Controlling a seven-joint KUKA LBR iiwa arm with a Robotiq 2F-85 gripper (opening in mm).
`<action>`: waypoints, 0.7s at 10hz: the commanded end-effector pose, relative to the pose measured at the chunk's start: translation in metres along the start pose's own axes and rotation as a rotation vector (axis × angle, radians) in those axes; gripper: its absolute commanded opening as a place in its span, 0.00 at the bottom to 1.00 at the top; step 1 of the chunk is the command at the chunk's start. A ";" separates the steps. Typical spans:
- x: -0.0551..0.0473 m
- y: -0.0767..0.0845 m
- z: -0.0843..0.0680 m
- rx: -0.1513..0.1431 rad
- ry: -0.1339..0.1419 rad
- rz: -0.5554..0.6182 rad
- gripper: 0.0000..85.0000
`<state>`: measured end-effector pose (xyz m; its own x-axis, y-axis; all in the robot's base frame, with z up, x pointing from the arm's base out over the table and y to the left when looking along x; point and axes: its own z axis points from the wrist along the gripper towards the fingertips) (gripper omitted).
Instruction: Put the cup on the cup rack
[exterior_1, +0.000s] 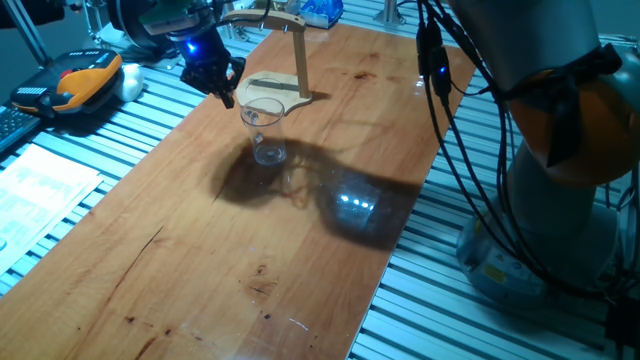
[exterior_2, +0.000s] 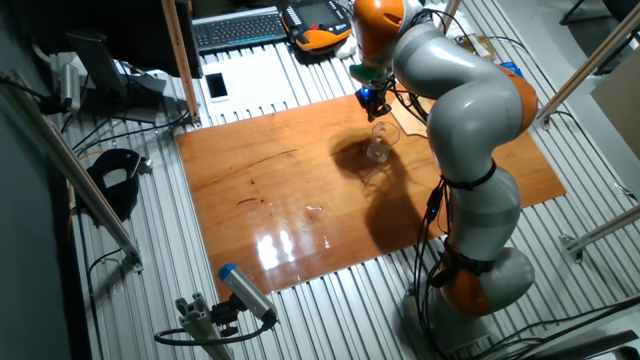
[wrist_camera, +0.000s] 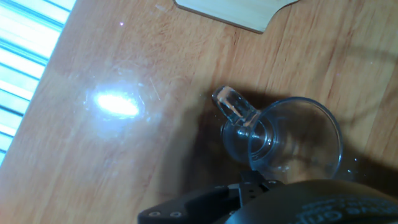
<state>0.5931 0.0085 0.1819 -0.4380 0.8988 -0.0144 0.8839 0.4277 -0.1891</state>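
Observation:
The clear glass cup (exterior_1: 266, 132) stands upright on the wooden table, just in front of the cup rack. It also shows in the other fixed view (exterior_2: 380, 146). In the hand view I look down into the cup (wrist_camera: 292, 140), and its small handle (wrist_camera: 234, 106) points left and a little up. The cup rack (exterior_1: 297, 55) is a light wooden stand with a flat base (exterior_1: 272, 90), also seen in the hand view (wrist_camera: 239, 12). My gripper (exterior_1: 222, 88) hangs just above and to the left of the cup's rim, its jaws shut and empty. The same gripper shows in the other fixed view (exterior_2: 372, 100).
The wooden tabletop (exterior_1: 200, 260) lies on a slatted metal bench. An orange and black pendant (exterior_1: 85, 82) and papers (exterior_1: 40, 185) lie off its left side. Black cables (exterior_1: 450, 120) hang by the arm's base at the right edge.

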 end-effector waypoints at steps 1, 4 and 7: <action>-0.002 0.001 0.000 0.006 0.003 -0.008 0.00; -0.013 0.002 0.004 0.007 0.015 -0.035 0.00; -0.014 0.001 0.009 0.007 0.011 -0.052 0.00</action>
<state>0.5980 -0.0046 0.1725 -0.4829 0.8756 0.0052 0.8582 0.4745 -0.1956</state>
